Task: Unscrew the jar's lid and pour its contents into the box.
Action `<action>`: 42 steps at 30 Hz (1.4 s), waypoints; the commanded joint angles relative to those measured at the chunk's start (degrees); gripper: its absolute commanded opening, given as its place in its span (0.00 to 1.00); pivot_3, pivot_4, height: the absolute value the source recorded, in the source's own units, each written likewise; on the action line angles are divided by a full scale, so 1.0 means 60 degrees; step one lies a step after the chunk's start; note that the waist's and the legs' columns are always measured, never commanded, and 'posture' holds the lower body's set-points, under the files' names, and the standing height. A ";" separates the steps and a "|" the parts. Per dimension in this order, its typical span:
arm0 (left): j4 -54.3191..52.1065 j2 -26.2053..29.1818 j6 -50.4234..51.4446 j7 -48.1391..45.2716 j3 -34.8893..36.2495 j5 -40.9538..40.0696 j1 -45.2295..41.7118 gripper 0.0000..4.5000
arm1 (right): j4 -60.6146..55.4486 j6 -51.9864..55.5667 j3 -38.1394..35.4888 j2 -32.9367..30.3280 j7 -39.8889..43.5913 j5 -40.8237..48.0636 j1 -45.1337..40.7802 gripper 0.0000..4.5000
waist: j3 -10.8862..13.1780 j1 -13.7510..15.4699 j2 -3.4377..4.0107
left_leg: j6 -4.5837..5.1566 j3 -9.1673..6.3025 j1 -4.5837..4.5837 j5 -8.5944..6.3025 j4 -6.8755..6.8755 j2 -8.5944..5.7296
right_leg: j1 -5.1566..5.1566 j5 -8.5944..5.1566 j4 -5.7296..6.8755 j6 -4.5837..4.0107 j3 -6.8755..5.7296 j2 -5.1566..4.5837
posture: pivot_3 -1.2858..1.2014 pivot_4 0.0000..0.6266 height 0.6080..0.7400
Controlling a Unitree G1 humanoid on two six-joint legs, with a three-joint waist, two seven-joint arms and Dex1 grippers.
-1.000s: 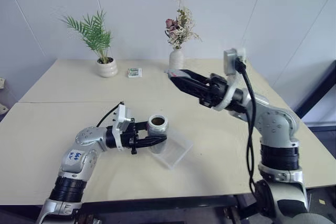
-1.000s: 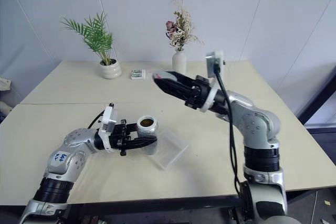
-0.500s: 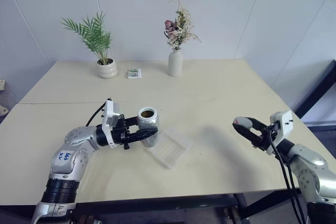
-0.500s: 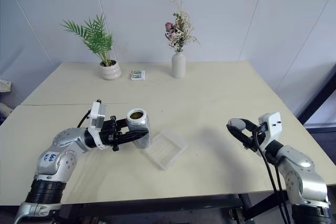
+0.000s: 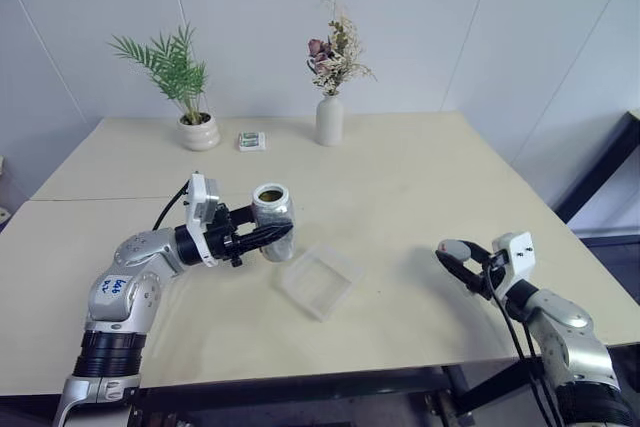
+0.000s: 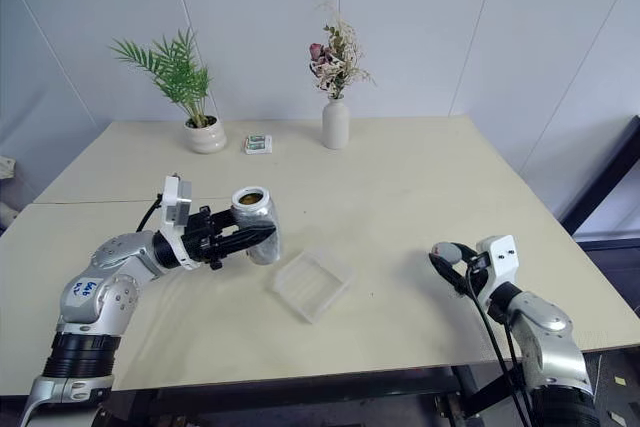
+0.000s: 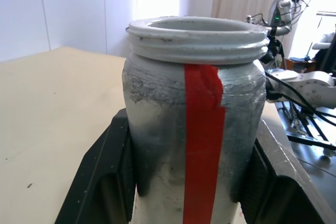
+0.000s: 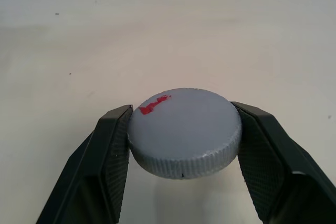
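Showing the interval between unscrewing and pouring, the head views place the small silvery-grey cylindrical jar (image 5: 272,222) above the pale table (image 5: 420,197), clamped about its body by the two black fingers of the left gripper (image 5: 268,235). The jar stands nearly upright, its threaded mouth uncovered, and a little dark brown matter (the contents (image 6: 251,195)) is visible inside. A red strip runs down its side in the left wrist view. The flat round grey screw cap, the lid (image 8: 184,131), sits between the pads of the right gripper (image 8: 182,137), which is closed on its ribbed edge low over the table at the robot's right, well apart from the jar. The shallow square clear plastic box (image 5: 320,280) lies on the table just beside and below the jar, towards the right, with nothing seen in it. The lid is judged off and pouring not begun. The next move would call for carrying the jar's mouth over the box and tipping it gently, so that the small pieces fall inside the rim.
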 commanded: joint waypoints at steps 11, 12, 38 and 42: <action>-0.0440 0.0368 -0.0473 0.0327 0.0113 0.0394 -0.0024 0.45 | -0.2287 0.0614 -0.0294 -0.0834 0.0772 0.0801 0.0403 1.00 | 0.0001 0.0021 0.0003 | -0.0002 0.0005 0.0000 -0.0002 0.0001 -0.0002 | 0.0000 0.0006 0.0001 0.0004 0.0005 -0.0001 | 0.52 0.24 1.00; -0.0328 0.0427 -0.0420 0.0317 0.0131 0.0406 -0.0063 0.45 | -0.2881 0.0959 -0.0389 -0.1040 0.0887 0.1108 0.0456 1.00 | 0.0002 0.0020 0.0003 | -0.0002 0.0005 -0.0001 -0.0002 0.0000 -0.0002 | 0.0000 0.0007 0.0000 0.0005 0.0006 -0.0001 | 0.52 0.24 1.00; 0.0270 0.0840 0.0120 0.1222 -0.0262 0.1300 -0.1395 0.45 | -0.7121 0.4314 -0.0066 -0.3299 0.2333 0.3517 0.0065 1.00 | 0.0003 0.0095 -0.0002 | 0.0004 0.0012 -0.0006 -0.0007 0.0002 0.0000 | -0.0004 0.0007 -0.0011 0.0005 0.0010 -0.0001 | 0.52 0.24 1.00; 0.0382 0.0902 0.0900 0.1419 -0.0500 0.1403 -0.1672 0.45 | -0.7078 0.4303 -0.0097 -0.3419 0.2517 0.3515 0.0171 1.00 | 0.0004 0.0128 -0.0003 | 0.0004 0.0012 -0.0006 -0.0007 0.0003 -0.0001 | -0.0004 0.0008 -0.0010 0.0006 0.0010 -0.0002 | 0.52 0.24 1.00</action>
